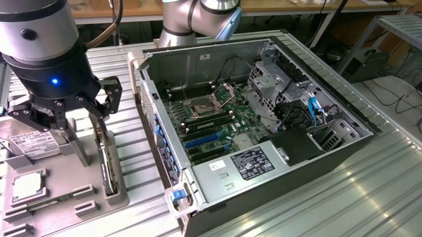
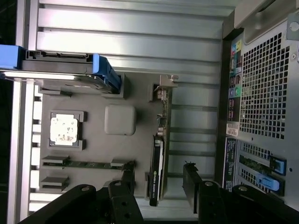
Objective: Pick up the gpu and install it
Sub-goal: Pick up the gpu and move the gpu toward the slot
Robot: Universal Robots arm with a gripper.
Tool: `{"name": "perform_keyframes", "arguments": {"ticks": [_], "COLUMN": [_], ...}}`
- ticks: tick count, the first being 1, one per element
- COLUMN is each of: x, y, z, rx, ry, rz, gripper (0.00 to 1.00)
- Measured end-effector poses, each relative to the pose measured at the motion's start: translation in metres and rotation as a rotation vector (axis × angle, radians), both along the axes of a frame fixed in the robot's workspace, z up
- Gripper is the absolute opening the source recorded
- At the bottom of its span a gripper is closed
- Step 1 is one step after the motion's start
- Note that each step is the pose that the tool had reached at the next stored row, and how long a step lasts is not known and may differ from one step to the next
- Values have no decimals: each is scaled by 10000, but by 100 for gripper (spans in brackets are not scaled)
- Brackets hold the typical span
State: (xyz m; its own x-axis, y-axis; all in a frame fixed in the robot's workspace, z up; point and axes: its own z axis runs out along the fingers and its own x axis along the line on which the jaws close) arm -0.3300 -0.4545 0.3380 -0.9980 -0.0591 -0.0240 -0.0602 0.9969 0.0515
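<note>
GPU [image 2: 158, 158] stands on edge in the gray tray [image 2: 93, 144], pretty much straight below the gripper [image 2: 159, 184]. Open fingers [image 2: 191, 179] flank its thin faces, with its long axis running between them.

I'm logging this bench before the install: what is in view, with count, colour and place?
gpu: one, green with black shroud, on edge in a tray slot.
hard drive: one, silver with blue rails, on the tray.
processor chip: one, silver, in a tray pocket.
RAM stick: one, green, in a tray holder.
tray: one, grey, on the table, the exterior view's left.
computer case: one, black and silver, open, beside the tray.
table: one, ribbed silver, under everything.
arms: two, silver and black, one above the tray, one behind the computer case.
hand: one, black, open, a finger on each side of the gpu.
</note>
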Motion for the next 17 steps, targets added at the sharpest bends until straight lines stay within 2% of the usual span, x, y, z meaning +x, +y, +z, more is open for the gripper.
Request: {"name": "perform_keyframes", "arguments": {"ticks": [14, 16, 17], "x": [1, 1, 0], "y": [-1, -3, -3], "z": [-100, -120, -127], "rx": [0, 1, 1], "ry": [1, 5, 4], "rz": [0, 1, 0], "gripper": [54, 61, 61]}}
